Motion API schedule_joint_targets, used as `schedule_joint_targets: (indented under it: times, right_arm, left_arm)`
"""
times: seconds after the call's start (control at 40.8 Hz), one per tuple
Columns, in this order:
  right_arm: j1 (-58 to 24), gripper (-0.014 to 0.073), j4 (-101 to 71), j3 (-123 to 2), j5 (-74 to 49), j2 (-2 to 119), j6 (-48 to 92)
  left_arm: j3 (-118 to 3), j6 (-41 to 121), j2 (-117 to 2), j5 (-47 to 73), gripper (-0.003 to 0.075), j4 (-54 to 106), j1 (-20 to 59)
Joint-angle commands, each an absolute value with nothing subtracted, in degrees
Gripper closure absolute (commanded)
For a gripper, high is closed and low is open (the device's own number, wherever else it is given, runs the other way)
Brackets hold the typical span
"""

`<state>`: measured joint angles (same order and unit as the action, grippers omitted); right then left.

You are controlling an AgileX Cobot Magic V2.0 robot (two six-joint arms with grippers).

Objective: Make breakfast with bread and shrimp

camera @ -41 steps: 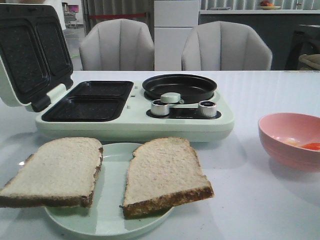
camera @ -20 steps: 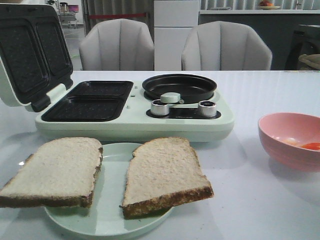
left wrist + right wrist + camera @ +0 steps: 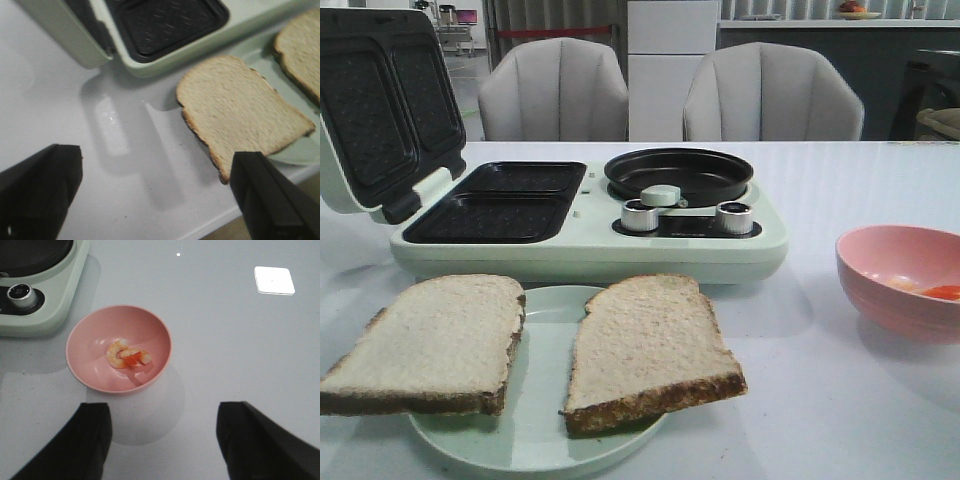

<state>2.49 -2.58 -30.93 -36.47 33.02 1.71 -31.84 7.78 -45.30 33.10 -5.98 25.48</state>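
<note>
Two slices of bread lie side by side on a pale green plate point(image 3: 545, 440) at the table's front: the left slice point(image 3: 430, 342) and the right slice point(image 3: 645, 345). The left wrist view shows the left slice point(image 3: 240, 112) overhanging the plate point(image 3: 295, 150). My left gripper point(image 3: 157, 177) hangs open above bare table beside that slice, holding nothing. The shrimp point(image 3: 129, 356) lies in a pink bowl point(image 3: 90, 347), also seen at the right of the front view as an orange piece point(image 3: 940, 292). My right gripper point(image 3: 162, 427) is open above the table near the bowl, empty.
A pale green breakfast maker point(image 3: 590, 240) stands behind the plate, its lid point(image 3: 380, 105) raised over two black sandwich plates point(image 3: 505, 205), with a round black pan point(image 3: 680, 172) and two knobs point(image 3: 640, 215). Two grey chairs point(image 3: 555, 90) stand beyond the table. The table's near edge point(image 3: 235, 222) lies close to my left gripper.
</note>
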Motion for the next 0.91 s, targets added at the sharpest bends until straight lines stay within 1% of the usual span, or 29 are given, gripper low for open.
schedule_joint_targets:
  times: [0.0, 0.073, 0.147, 0.269, 0.441, 0.612, 0.882]
  right_arm:
    - [2.7, 0.0037, -2.0, -33.0, -32.7, 33.6, 1.9]
    - [2.7, 0.0037, -2.0, -33.0, -32.7, 33.6, 1.9]
    - [2.7, 0.0037, -2.0, -33.0, -32.7, 33.6, 1.9]
    - [2.7, 0.0037, -2.0, -33.0, -32.7, 33.6, 1.9]
    - [2.7, 0.0037, -2.0, -33.0, -32.7, 33.6, 1.9]
    - [2.7, 0.0037, -2.0, -33.0, -32.7, 33.6, 1.9]
    - [2.7, 0.0037, -2.0, -33.0, -32.7, 33.6, 1.9]
  left_arm:
    - [-31.7, 8.1, -46.7, 29.3, 0.0085, -11.7, 33.4]
    - [-29.4, 7.6, -47.5, 29.1, 0.0085, -16.6, 39.6]
    - [-27.7, 1.9, -48.2, 29.0, 0.0095, -24.9, 45.1]
    - [-26.2, -11.8, -51.3, 32.3, 0.0134, -41.5, 51.8]
    - [-25.7, -21.8, -59.1, 37.3, 0.0137, -57.6, 59.4]
    - [-25.7, -29.1, -67.3, 37.4, 0.0138, -67.1, 60.4]
    - [-25.7, -36.3, -75.4, 36.7, 0.0138, -74.8, 59.8]
